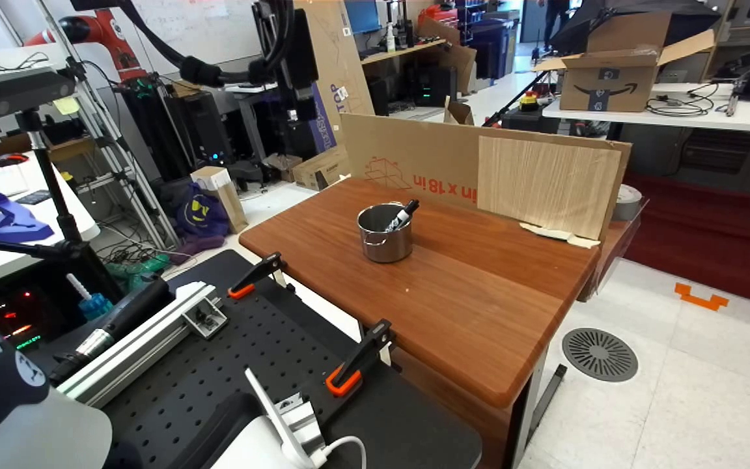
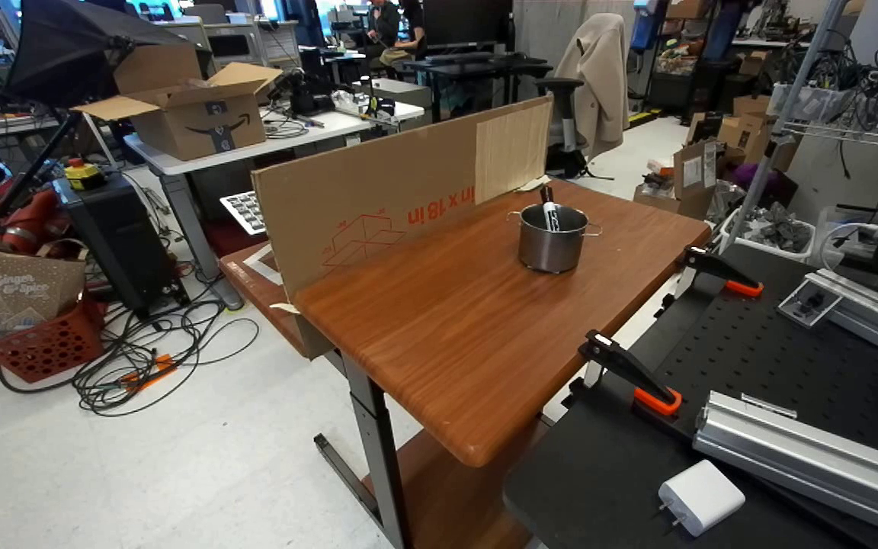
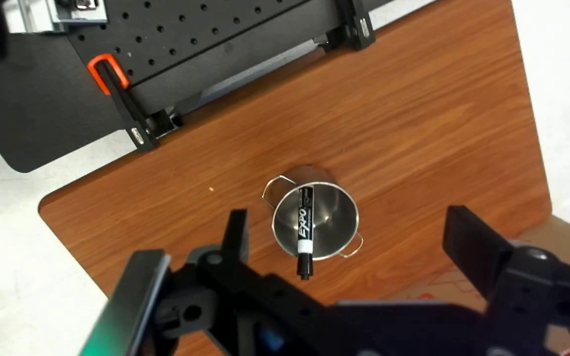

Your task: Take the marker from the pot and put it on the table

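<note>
Clearly, in the wrist view, the slim black-and-white marker (image 3: 305, 212) is framed between the widely parted fingers of the black gripper (image 3: 347, 220), its long axis aligned up and down the picture, cap lowermost. It is contained by the round shiny steel pot (image 3: 339, 217), its cap projecting past the rim. In an exterior view, the pot is seen on the reddish-brown wooden table (image 1: 479, 293), well below the gripper. In an exterior view, the marker is tilted towards the brown cardboard panel (image 2: 393, 169).
</note>
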{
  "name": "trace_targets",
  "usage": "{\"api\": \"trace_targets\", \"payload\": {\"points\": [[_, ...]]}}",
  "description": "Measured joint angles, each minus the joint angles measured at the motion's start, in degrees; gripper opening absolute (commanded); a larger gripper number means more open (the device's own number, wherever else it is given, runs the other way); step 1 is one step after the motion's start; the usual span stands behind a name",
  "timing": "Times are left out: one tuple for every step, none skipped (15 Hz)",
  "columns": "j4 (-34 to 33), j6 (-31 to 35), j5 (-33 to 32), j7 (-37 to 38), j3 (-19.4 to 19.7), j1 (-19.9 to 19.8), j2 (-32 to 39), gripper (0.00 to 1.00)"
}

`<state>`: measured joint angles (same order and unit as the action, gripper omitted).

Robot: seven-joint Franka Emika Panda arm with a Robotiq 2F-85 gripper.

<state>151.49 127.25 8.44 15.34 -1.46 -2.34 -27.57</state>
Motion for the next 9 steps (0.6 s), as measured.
{"api": "trace_targets", "payload": {"points": [[0.1,2.8,1.1,0.3,0.4,-0.2,1.5,1.00],[0.1,5.5,2.2,0.5,0.8,-0.3,3.0,1.00],[0.1,8.3,3.3,0.8,1.1,-0.3,4.5,1.00],[0.1,10.8,4.3,1.0,1.4,-0.3,6.0,1.00],[0.2,13.3,5.4,1.1,1.6,-0.3,7.5,1.00],[0.1,15.5,6.4,1.2,1.8,-0.3,9.1,1.00],[0.1,17.5,7.5,1.2,2.0,-0.3,10.7,1.00],[0.0,19.3,8.5,1.2,2.1,-0.3,12.3,1.00],[-0.3,20.9,9.5,1.2,2.2,-0.3,13.9,1.00]]}}
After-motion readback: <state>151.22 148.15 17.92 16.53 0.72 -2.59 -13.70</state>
